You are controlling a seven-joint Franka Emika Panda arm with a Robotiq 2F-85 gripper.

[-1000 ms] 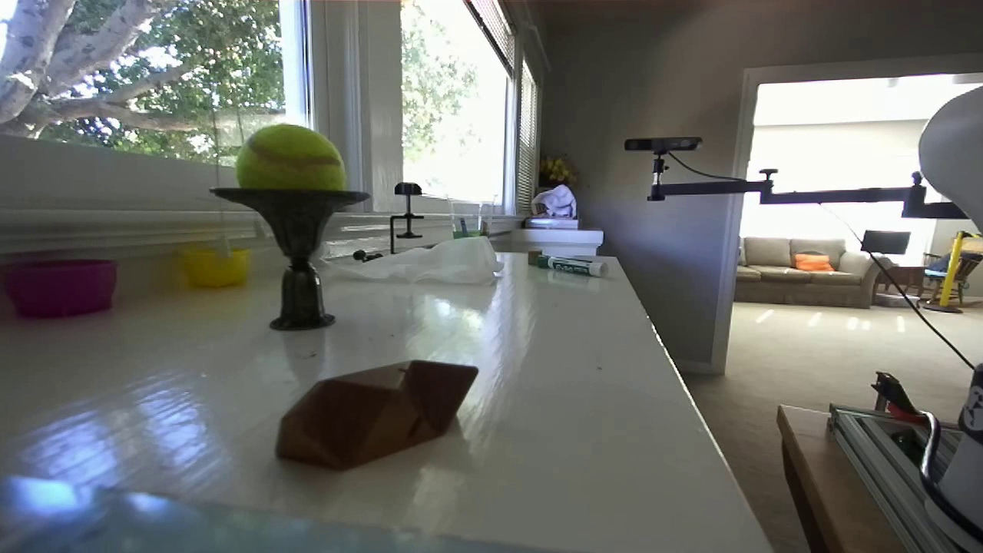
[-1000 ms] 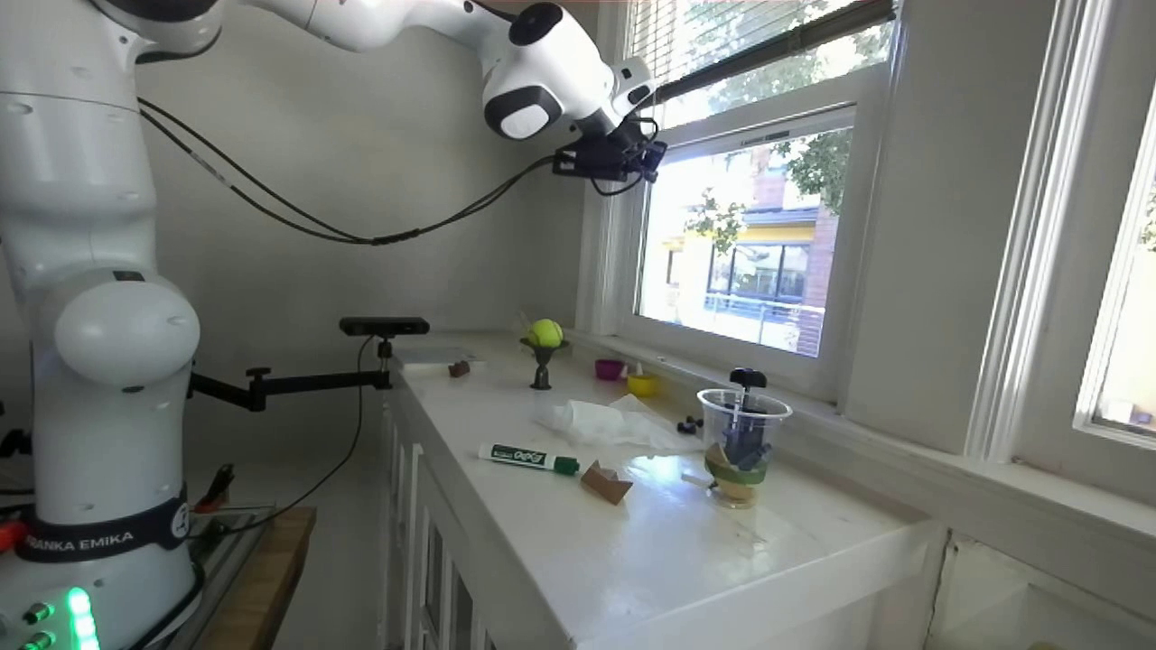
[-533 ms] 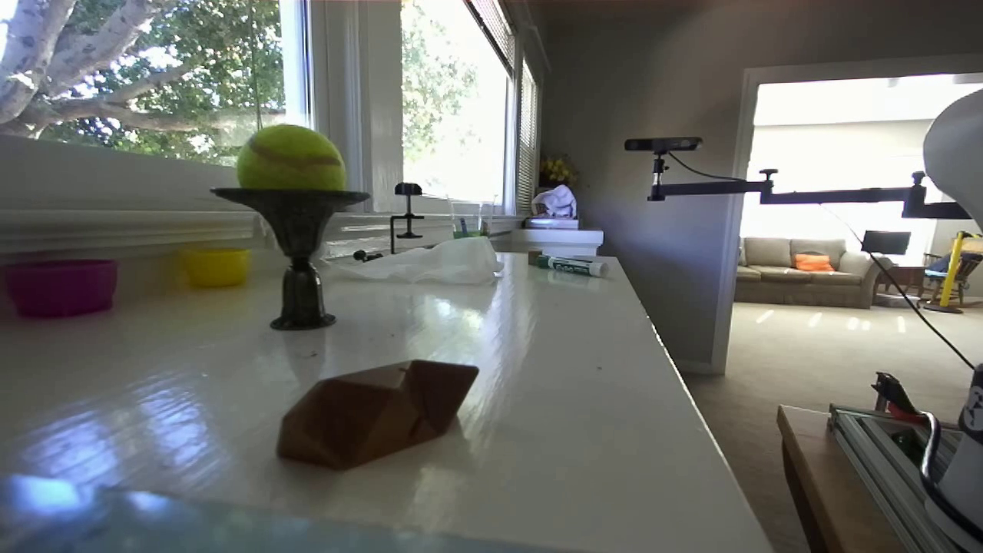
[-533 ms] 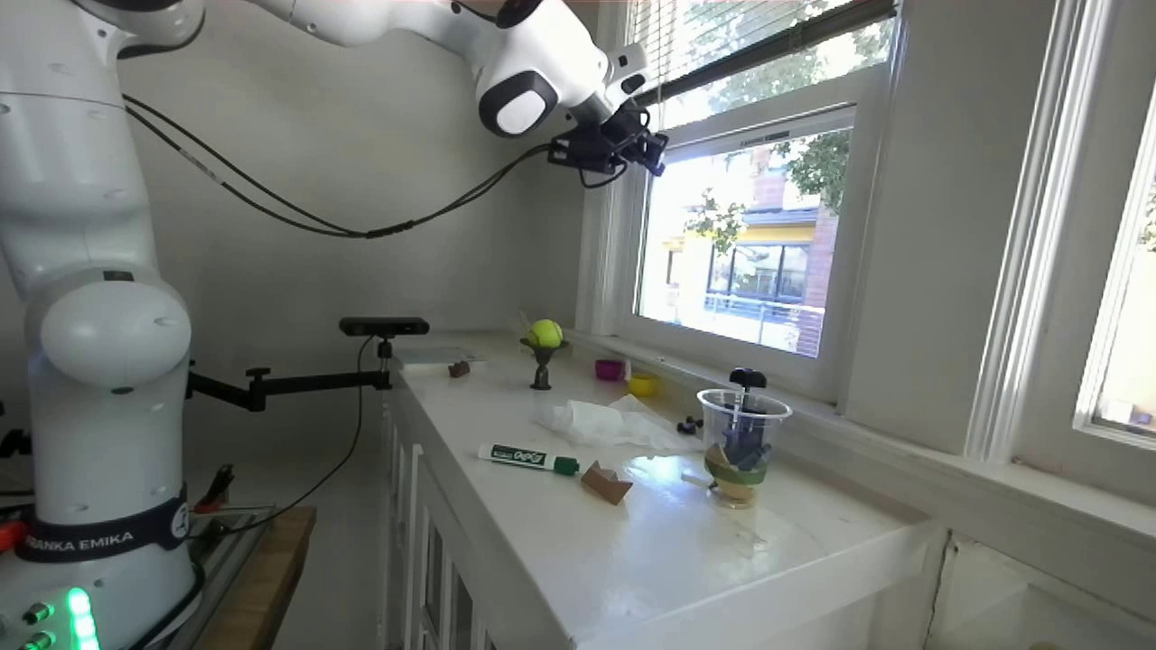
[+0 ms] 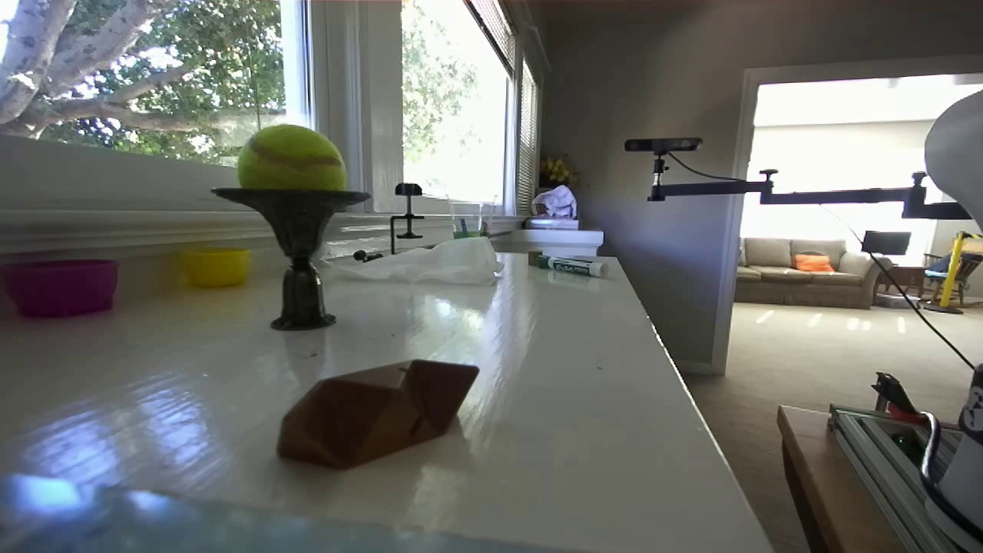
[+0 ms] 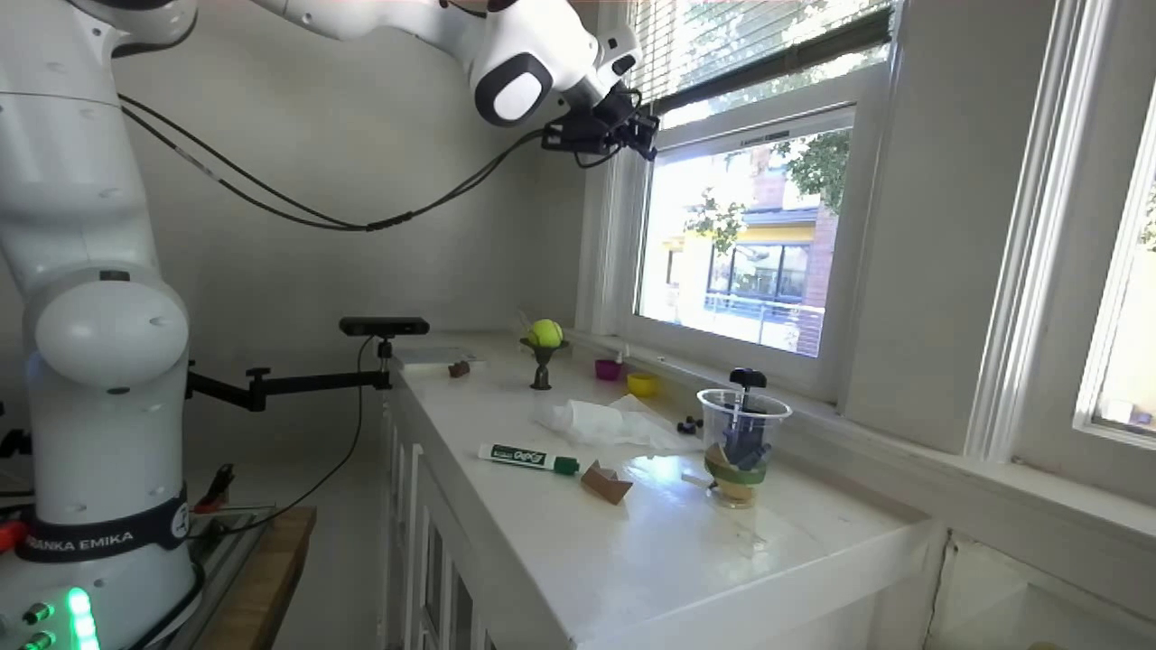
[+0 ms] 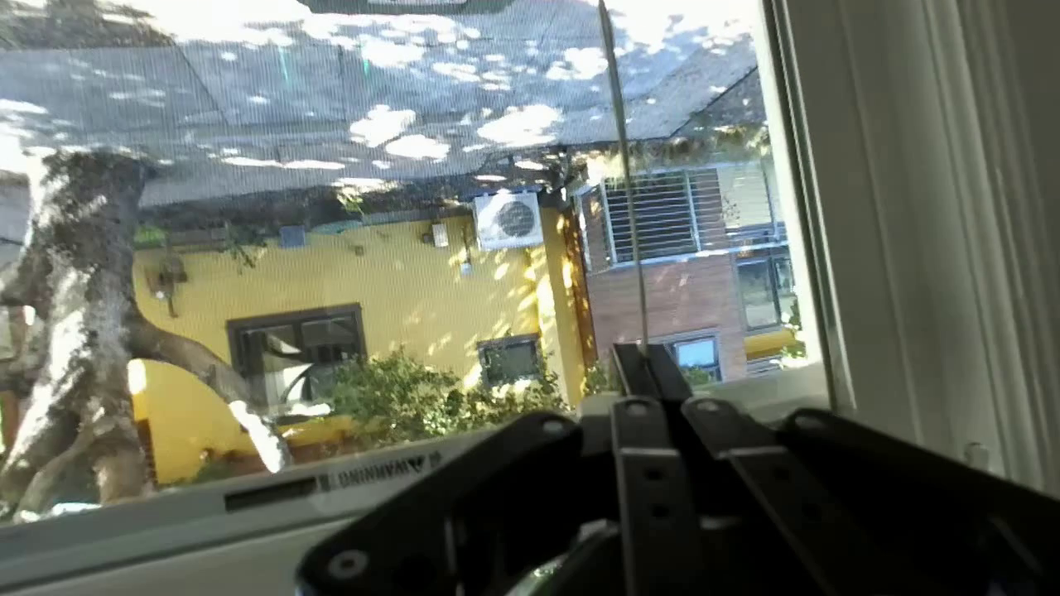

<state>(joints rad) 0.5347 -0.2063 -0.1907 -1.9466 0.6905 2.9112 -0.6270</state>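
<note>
One thin cord (image 7: 625,165) is in play, and the gripper (image 7: 646,360) has it pinched, tips clenched tight on it, the line running off just shy of twelve o'clock in the wrist view, right across the window (image 7: 397,265)! High up in an exterior view hangs the gripper, slatted blind (image 6: 713,45) at about one o'clock from it, and down toward seven o'clock sits a tennis ball (image 6: 545,333), perched on a dark stand (image 6: 542,370). Round at half past five stands a clear plastic cup (image 6: 712,426), upright on the white surface (image 6: 650,551), well below the gripper.
</note>
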